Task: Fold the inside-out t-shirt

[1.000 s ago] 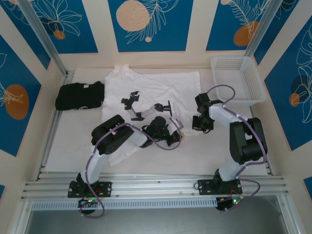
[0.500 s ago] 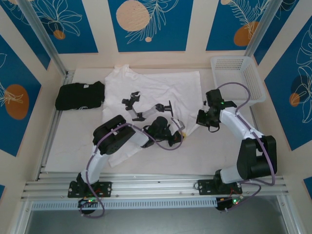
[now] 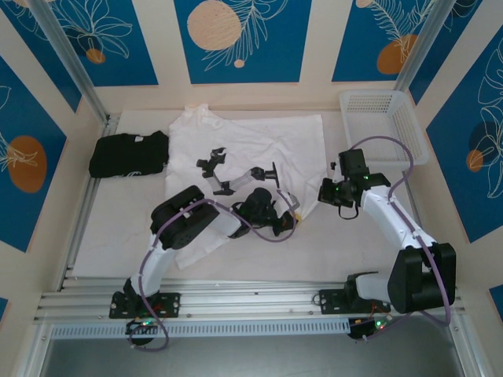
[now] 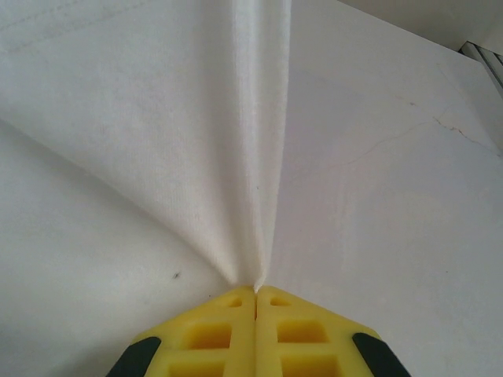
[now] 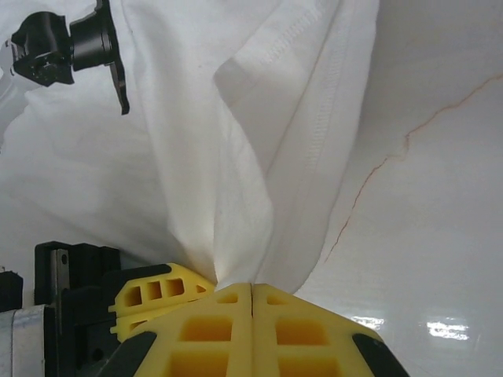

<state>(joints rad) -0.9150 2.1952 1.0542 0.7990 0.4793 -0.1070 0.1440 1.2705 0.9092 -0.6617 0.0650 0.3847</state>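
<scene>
White t-shirt (image 3: 259, 141) spread on table (image 3: 354, 251); L gripper (image 4: 255, 292) & R gripper (image 5: 251, 287) each clamped on its fabric.

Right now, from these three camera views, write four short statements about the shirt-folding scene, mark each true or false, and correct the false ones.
1. The left gripper is shut on a pinch of the white t-shirt. True.
2. The right gripper hangs open above the shirt. False: the right gripper is shut, pinching a hemmed edge of the shirt.
3. The black folded garment lies in the white basket. False: the garment lies on the table at the far left, and the basket stands at the far right.
4. The t-shirt lies mostly spread out on the table. True.
</scene>
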